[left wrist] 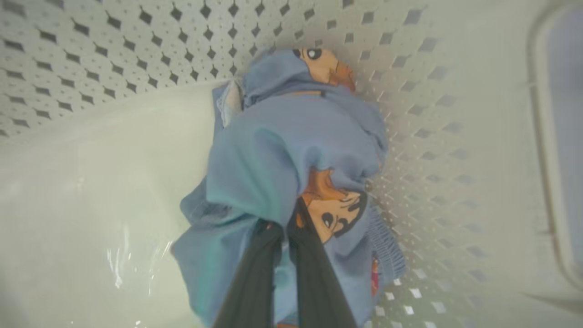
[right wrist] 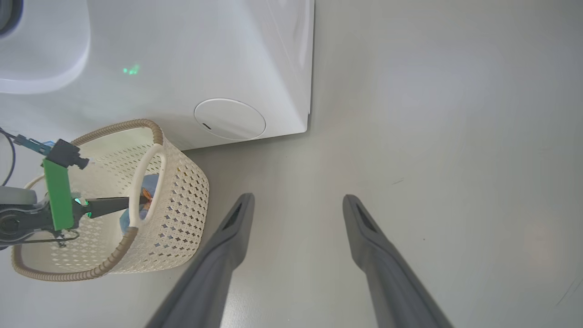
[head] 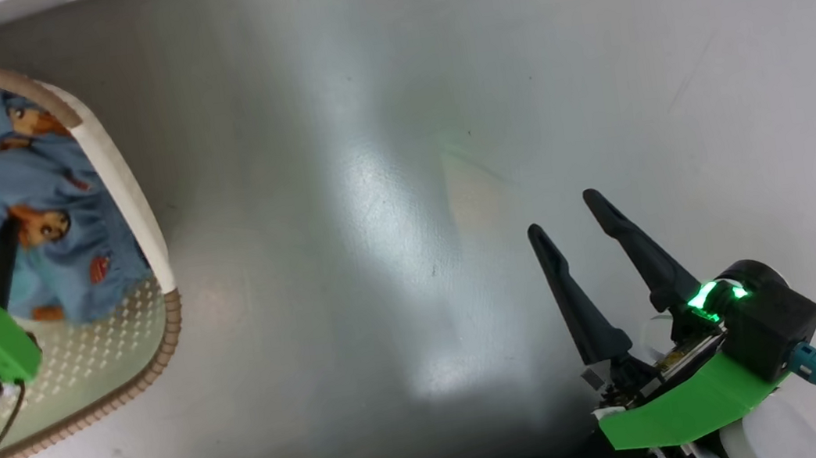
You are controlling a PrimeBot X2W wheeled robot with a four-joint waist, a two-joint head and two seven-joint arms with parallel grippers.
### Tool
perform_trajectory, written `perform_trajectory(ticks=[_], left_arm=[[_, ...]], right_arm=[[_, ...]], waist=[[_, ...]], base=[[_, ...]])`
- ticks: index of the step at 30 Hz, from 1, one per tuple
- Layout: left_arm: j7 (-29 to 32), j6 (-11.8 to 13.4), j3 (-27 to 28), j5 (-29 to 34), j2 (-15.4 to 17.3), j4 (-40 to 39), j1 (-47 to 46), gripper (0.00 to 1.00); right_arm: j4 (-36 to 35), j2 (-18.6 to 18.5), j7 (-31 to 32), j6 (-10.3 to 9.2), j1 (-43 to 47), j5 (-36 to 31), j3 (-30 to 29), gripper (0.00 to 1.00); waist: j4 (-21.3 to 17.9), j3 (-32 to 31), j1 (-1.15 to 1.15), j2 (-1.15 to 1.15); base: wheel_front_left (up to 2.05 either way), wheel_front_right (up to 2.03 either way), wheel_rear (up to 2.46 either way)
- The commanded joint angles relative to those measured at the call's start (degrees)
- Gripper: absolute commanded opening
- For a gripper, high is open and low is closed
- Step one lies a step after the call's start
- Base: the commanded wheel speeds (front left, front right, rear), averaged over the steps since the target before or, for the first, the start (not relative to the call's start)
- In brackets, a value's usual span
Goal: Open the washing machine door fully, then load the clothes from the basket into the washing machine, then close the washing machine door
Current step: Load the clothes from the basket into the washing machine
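Inside the basket (head: pixel 155 238), the clothes (head: pixel 53 228) lie as one crumpled blue bundle against the long side wall that carries the white handle (head: pixel 123 188). The bundle's long axis runs along that wall. In the left wrist view, one bear face (left wrist: pixel 325 66) sits at its far end against the perforated wall (left wrist: pixel 114 50), and another (left wrist: pixel 334 212) lies just beside the fingertips.

The left gripper (left wrist: pixel 284 224) reaches down into the basket from above. Its two dark fingers (left wrist: pixel 255 273) are drawn together and pinch a fold at the near end of the clothes, with a sliver of blue cloth between them.

The basket stands upright on the grey floor (head: pixel 402 182), opening upward. In the right wrist view, one short end is close to the white front of the washing machine (right wrist: pixel 205 54), near the round white cap (right wrist: pixel 230 119), and its length runs away from that front.

The right gripper (head: pixel 567 212) hangs over bare floor well apart from the basket, on the handle side. Its fingers are spread wide with nothing between them, and the tips point away from the robot.
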Motion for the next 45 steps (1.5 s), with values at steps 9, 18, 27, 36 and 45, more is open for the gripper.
perform_trajectory(ticks=[9,18,27,36,45], left_arm=[[-0.38,-0.09,14.23,4.39,2.51,-6.31,6.91,0.00],[-0.38,-0.09,29.79,8.85,-1.40,-13.09,18.63,0.00],[-0.38,-0.09,41.38,13.14,-5.37,-20.99,27.45,0.00],[-0.38,-0.09,51.04,18.35,-8.86,-28.46,33.33,0.00],[-0.38,-0.09,58.47,24.75,-12.85,-33.70,38.58,0.00]], right_arm=[[0.25,0.02,-0.27,0.09,0.43,0.39,0.19,1.00],[3.29,0.02,-0.27,0.09,0.44,-0.40,-0.79,1.00],[6.04,0.02,-0.27,0.09,1.42,-0.63,-1.73,1.00],[7.41,0.02,-0.27,0.09,2.25,-1.23,-1.92,1.00],[8.94,0.02,-0.27,0.09,3.56,-1.30,-2.00,1.00]], waist=[[2.38,-5.72,0.00,0.00],[5.37,-13.97,0.00,0.00],[7.47,-21.05,0.00,0.00],[8.09,-27.06,0.00,0.00],[8.26,-34.20,0.00,0.00]], base=[[0.00,0.00,0.00],[0.00,0.00,0.00],[0.00,0.00,0.00],[0.00,0.00,0.00],[0.00,0.00,0.00]])
